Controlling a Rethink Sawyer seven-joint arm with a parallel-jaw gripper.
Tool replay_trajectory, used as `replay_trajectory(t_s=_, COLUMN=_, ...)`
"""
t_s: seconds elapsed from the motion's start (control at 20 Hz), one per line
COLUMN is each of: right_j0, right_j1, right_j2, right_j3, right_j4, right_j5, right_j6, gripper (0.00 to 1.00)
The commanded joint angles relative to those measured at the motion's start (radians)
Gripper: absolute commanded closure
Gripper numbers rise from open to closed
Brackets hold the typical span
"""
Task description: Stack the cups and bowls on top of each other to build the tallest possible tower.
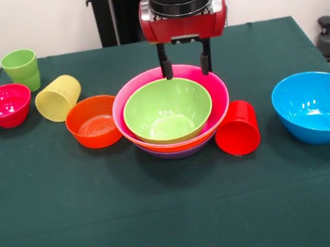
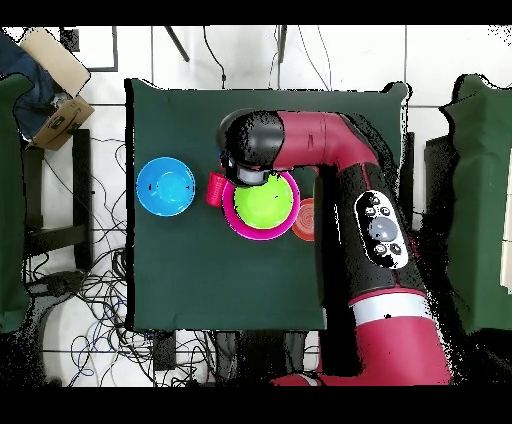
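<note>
While it hangs above the far rim of the bowl pile, pincer (image 1: 186, 66): two dark fingers spread apart, gripping nothing; the left tip sits just over the pink rim, and whether it touches cannot be told.
Arm (image 2: 330, 140): red and black, coming down from above in the front view; from overhead it reaches across the table and its head covers part of the pile.
Writing: none that can be read on any cup or bowl; round buttons show on the arm's dark panel (image 2: 381, 228), too small to read.
Tower (image 1: 173, 112): big bowls nested at the middle of the table, purple at the bottom, then orange, then pink, with the lime-green bowl (image 1: 167, 109) innermost.
Contents of the tower: the lime-green bowl holds nothing.
Red cup (image 1: 237, 128): on its side, touching the pile on the picture's right, mouth towards the camera.
Small red-orange bowl (image 1: 94, 122): upright and empty, just beside the pile on the picture's left.
Yellow cup (image 1: 58, 98): tipped on its side, beside the red-orange bowl.
Magenta bowl (image 1: 4, 106): upright, empty, near the left edge.
Green cup (image 1: 20, 69): upright, behind the magenta bowl at the far left corner.
Blue bowl (image 1: 319, 106): upright, empty, well apart from the pile on the right.
Table (image 1: 170, 225): covered with a dark green cloth.
</note>
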Motion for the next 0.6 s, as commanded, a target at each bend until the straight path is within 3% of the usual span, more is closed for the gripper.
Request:
replay_trajectory(t_s=0.05, right_j0=0.040, right_j1=0.026, right_j2=-0.007, right_j3=0.031, right_j4=-0.096, right_j5=0.035, right_j6=-0.092, gripper=0.00)
replay_trajectory(t_s=0.6, right_j0=0.152, right_j1=0.019, right_j2=-0.065, right_j3=0.027, right_j4=-0.079, right_j5=0.006, right_j6=0.043, gripper=0.00)
